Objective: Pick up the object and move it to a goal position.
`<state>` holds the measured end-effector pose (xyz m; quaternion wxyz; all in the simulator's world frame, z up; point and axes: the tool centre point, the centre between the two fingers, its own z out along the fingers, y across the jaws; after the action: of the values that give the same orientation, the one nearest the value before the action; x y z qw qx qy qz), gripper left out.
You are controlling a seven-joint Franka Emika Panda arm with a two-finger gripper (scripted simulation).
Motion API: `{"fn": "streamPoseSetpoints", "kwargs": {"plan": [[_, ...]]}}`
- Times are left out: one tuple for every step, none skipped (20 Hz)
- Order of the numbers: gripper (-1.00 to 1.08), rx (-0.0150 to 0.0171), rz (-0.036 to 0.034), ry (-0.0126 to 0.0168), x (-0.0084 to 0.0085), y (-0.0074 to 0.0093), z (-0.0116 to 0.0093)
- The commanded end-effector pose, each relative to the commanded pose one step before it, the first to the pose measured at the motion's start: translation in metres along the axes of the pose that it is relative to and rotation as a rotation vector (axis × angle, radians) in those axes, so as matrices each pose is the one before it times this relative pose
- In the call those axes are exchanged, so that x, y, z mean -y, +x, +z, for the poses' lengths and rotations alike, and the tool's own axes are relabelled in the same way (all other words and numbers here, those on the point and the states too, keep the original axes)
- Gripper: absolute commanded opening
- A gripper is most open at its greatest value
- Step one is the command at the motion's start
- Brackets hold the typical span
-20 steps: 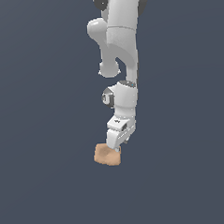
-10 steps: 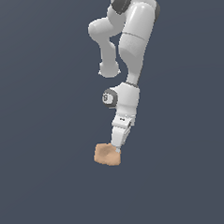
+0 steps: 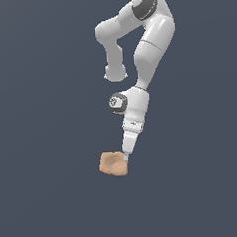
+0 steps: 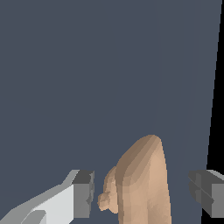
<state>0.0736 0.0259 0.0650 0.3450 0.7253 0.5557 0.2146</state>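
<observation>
The object [image 3: 113,163] is a small tan-orange lumpy block lying on the dark grey floor, below the arm in the exterior view. My gripper [image 3: 126,159] points down at the block's edge on the exterior view's right, its tip touching or just over that edge. In the wrist view the object [image 4: 142,183] stands between my two fingers, and the gripper [image 4: 144,194] is open. One grey pad [image 4: 84,192] sits close beside the block; the other pad [image 4: 202,191] stands well apart from it.
The dark grey floor [image 3: 46,120] runs flat all around the block. In the wrist view a black strip [image 4: 217,131] borders the floor along one side. No other objects show.
The arm has tilted, with the gripper's tip still at the block's edge. The block has not moved.
</observation>
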Motion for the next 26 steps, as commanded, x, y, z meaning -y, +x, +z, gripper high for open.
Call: {"fn": "streamPoseSetpoints", "kwargs": {"plan": [[0.68, 0.00835, -0.02922, -0.02085, -0.00132, -0.00129, -0.00101], [0.68, 0.00244, -0.00843, -0.00563, -0.00019, -0.00027, -0.00028], [0.68, 0.00213, -0.00732, -0.00488, -0.00018, -0.00021, -0.00026], [0.68, 0.00188, -0.00644, -0.00428, -0.00017, -0.00018, -0.00023], [0.68, 0.00161, -0.00541, -0.00359, -0.00014, -0.00016, -0.00020], [0.68, 0.00126, -0.00410, -0.00272, -0.00009, -0.00014, -0.00014], [0.68, 0.00102, -0.00314, -0.00208, -0.00005, -0.00012, -0.00011], [0.68, 0.00091, -0.00259, -0.00172, -0.00001, -0.00016, -0.00007], [0.68, 0.00031, -0.00112, -0.00074, -0.00004, -0.00004, -0.00003], [0.68, 0.00000, 0.00000, 0.00000, -0.00024, 0.00006, -0.00001], [0.68, -0.00069, 0.00006, 0.00005, -0.00006, 0.00034, -0.00015], [0.68, 0.00124, -0.00050, -0.00034, 0.00039, -0.00059, 0.00020], [0.68, 0.00215, -0.00104, -0.00070, 0.00083, -0.00111, 0.00037], [0.68, 0.00348, -0.00177, -0.00119, 0.00123, -0.00173, 0.00056], [0.68, 0.00386, -0.00205, -0.00138, 0.00136, -0.00191, 0.00061], [0.68, 0.00282, -0.00155, -0.00104, 0.00099, -0.00139, 0.00044], [0.68, 0.00172, -0.00096, -0.00064, 0.00061, -0.00085, 0.00027], [0.68, 0.00057, -0.00032, -0.00021, 0.00021, -0.00029, 0.00009], [0.68, -0.00231, 0.00131, 0.00124, -0.00073, 0.00113, -0.00033], [0.68, 0.00000, 0.00000, 0.00000, 0.00001, -0.00001, 0.00023], [0.68, 0.00000, 0.00000, 0.00000, 0.00003, -0.00003, 0.00067], [0.68, 0.00000, 0.00000, 0.00000, 0.00006, -0.00005, 0.00112], [0.68, 0.00000, 0.00000, 0.00000, 0.00008, -0.00008, 0.00156], [0.68, 0.00000, 0.00000, 0.00000, 0.00011, -0.00010, 0.00199], [0.68, 0.00051, -0.00045, -0.00012, 0.00016, -0.00014, 0.00246], [0.68, 0.00000, 0.00000, 0.00000, 0.00016, -0.00015, 0.00284]]}}
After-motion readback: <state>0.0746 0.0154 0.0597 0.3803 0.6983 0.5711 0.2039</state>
